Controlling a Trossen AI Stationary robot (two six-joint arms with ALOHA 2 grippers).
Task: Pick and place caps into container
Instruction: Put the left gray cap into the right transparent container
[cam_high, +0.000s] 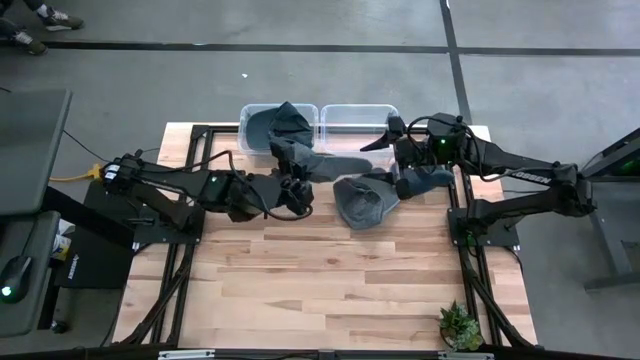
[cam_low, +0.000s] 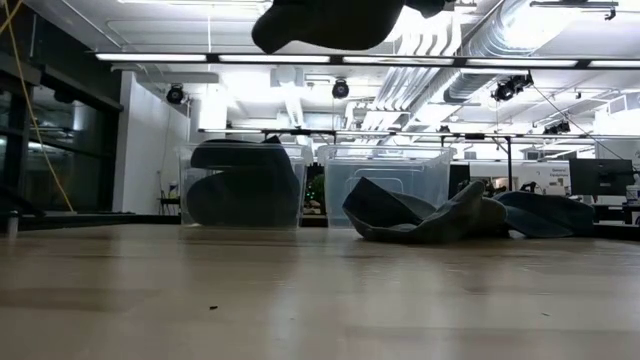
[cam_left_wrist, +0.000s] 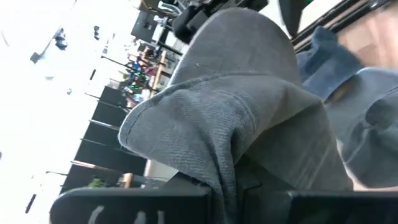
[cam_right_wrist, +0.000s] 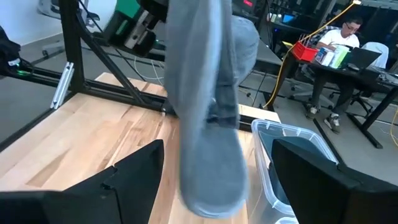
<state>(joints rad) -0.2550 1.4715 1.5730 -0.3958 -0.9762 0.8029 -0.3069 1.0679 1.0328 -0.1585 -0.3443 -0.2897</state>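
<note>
A grey fabric cap (cam_high: 318, 163) is held clamped in the closed fingers of the left gripper (cam_high: 292, 183), lifted clear of the wooden table (cam_high: 330, 290) and reaching toward the open right gripper; in the left clear plastic container (cam_high: 277, 126) dark caps are already piled. The fingers of the right gripper (cam_high: 391, 137) are spread wide and hold nothing; they are poised in the air around the held cap, with a loose heap of dark denim-blue and grey caps (cam_high: 372, 196) lying on the table below them.

For the step judged to be in hand, the right gripper should close on the held cap before the left one releases it.

In the low view, the caps are seen filling the left container, and the right one appears empty. In the left wrist view, the cloth is shown gathered between the fingers, a detail hidden from above
</note>
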